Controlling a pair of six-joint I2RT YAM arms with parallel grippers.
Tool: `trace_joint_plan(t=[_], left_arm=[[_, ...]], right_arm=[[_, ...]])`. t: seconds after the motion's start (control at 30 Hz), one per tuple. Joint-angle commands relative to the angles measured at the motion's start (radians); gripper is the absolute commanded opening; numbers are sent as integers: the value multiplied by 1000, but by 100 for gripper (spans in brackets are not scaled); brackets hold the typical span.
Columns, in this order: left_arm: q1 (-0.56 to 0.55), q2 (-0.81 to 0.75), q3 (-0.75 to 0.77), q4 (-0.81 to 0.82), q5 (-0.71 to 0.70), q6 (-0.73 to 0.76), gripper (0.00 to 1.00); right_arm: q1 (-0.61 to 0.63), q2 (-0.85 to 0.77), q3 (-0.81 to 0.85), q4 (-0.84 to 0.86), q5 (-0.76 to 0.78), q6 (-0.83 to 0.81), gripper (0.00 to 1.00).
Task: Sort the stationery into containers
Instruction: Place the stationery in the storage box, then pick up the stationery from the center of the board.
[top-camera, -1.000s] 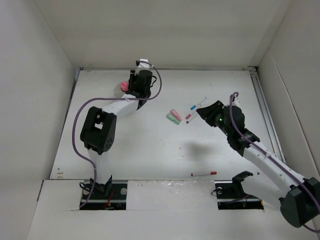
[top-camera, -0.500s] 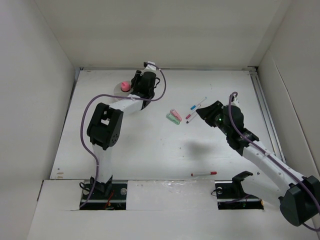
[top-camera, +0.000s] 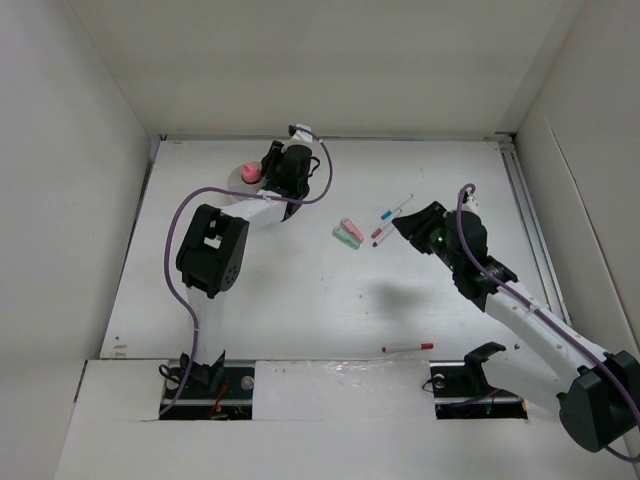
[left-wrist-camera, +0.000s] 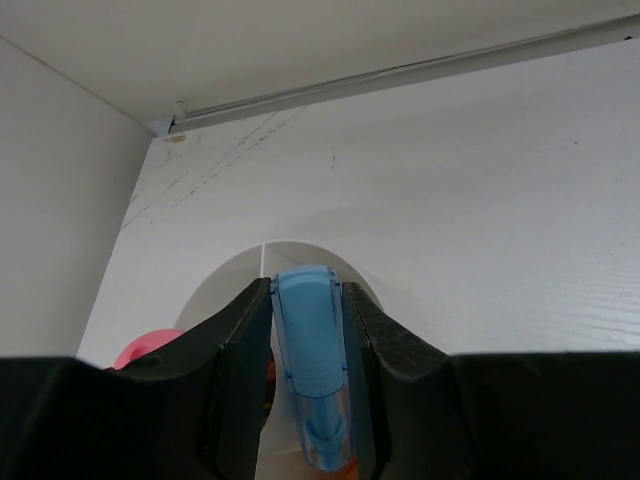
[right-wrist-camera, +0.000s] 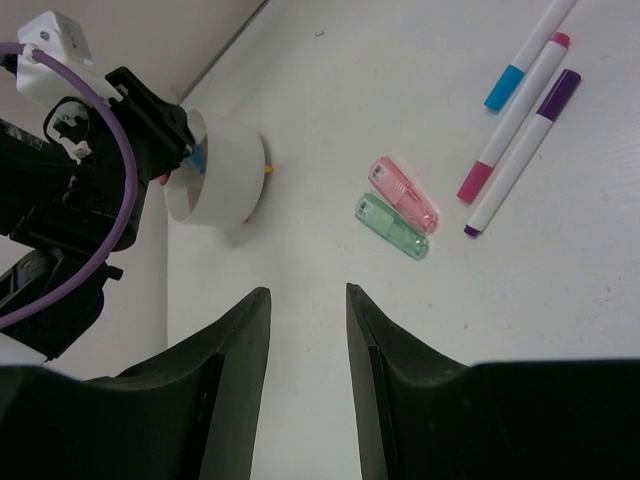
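My left gripper (left-wrist-camera: 307, 290) is shut on a small blue translucent item (left-wrist-camera: 310, 345), held just above the round white cup (left-wrist-camera: 222, 281), whose inner divider shows. A pink-orange piece (left-wrist-camera: 140, 350) sits in the cup's left side. From above, the left gripper (top-camera: 283, 165) hangs over the cup (top-camera: 247, 178) near the back edge, left of centre. My right gripper (right-wrist-camera: 306, 292) is open over bare table, short of the pink item (right-wrist-camera: 403, 195) and the green item (right-wrist-camera: 392, 227) lying side by side. Three pens lie beyond: blue-capped (right-wrist-camera: 525, 55), pink-capped (right-wrist-camera: 515, 115), purple-capped (right-wrist-camera: 522, 150).
A red-capped pen (top-camera: 408, 347) lies alone near the front edge, right of centre. White walls close in the table on the left, back and right. A rail (top-camera: 525, 215) runs along the right side. The left arm's purple cable (top-camera: 170, 250) loops beside the arm.
The left arm's elbow has shifted slightly right and the wrist has turned a little over the cup, still gripping the blue item. The right arm has not moved.
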Motion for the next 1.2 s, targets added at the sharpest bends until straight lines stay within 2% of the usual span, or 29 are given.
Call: trace_joint_plan(t=[0.0, 0.23, 0.33, 0.67, 0.77, 0.83, 0.93, 1.03, 1.17], left_arm=[[0, -9, -22, 53, -40, 2, 34], [0, -38, 1, 16, -41, -27, 46], [-9, -59, 10, -2, -41, -39, 47], [-69, -106, 165, -177, 4, -189, 26], [-69, -106, 179, -206, 60, -246, 17], [-78, -106, 205, -254, 88, -301, 13], [-102, -106, 236, -291, 137, -375, 9], [-148, -106, 236, -349, 221, -511, 7], [-239, -81, 195, -453, 248, -626, 3]], right_arm=[[6, -13, 33, 36, 17, -17, 42], [6, -13, 33, 36, 17, -17, 42], [6, -13, 33, 36, 17, -17, 42], [6, -22, 33, 36, 39, -17, 42], [6, -22, 33, 36, 39, -17, 32], [6, -33, 33, 36, 48, -17, 14], [6, -23, 33, 36, 57, -17, 0], [6, -5, 33, 26, 55, -17, 0], [6, 23, 42, 26, 56, -17, 0]])
